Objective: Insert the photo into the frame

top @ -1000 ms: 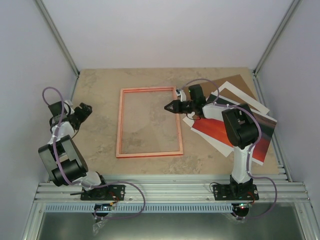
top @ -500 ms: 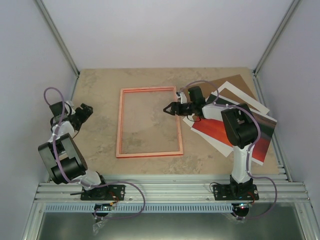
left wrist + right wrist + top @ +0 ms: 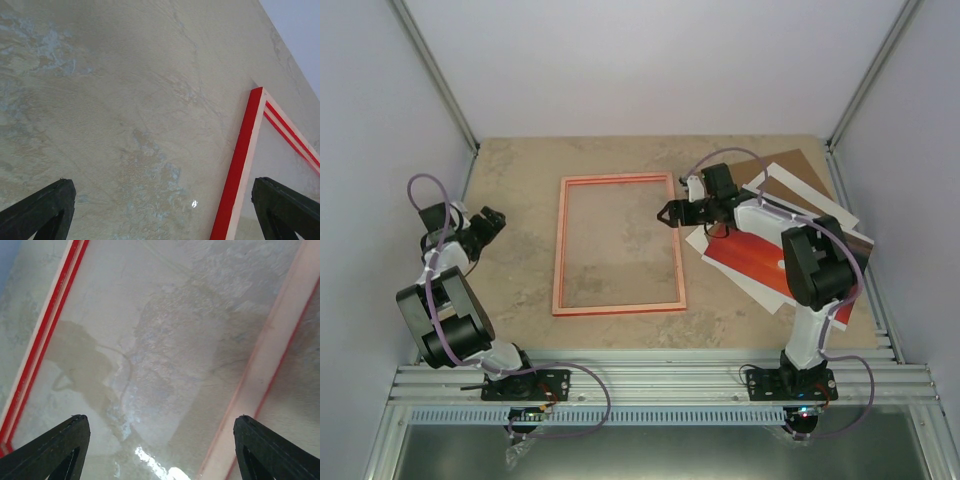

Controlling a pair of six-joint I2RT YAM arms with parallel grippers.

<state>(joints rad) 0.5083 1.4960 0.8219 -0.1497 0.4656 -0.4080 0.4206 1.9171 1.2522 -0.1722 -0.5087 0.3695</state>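
**Both grippers open and empty; photo lies just right of the frame**

The right gripper point(image 3: 672, 213) is seen with its jaws spread wide and nothing between them. It is held low over the far part of the frame's right rail, pointing left. In the right wrist view the gripper point(image 3: 160, 455) is shown with its two dark fingertips point(image 3: 65, 450) at the lower corners. The frame point(image 3: 270, 355) crosses between them, and a glossy sheen is visible on the surface inside it.

The left gripper point(image 3: 492, 218) is likewise fully open and empty. It is positioned over bare table point(image 3: 520, 170), well left of the frame. In its wrist view the gripper point(image 3: 162, 215) looks down on the marbled surface, with a red corner of the frame point(image 3: 240, 165) to the right.

The frame point(image 3: 560, 245) lies flat at the middle of the table, its paler side up and its long sides running near to far. Nothing has been placed inside it.

The photo point(image 3: 750, 262) lies picture side up and tilted, just right of the frame. Whether its white border touches the right rail cannot be told. It is partly covered by the right arm point(image 3: 810, 270). It rests on a brown backing board point(image 3: 760, 165) that shows at the far right.
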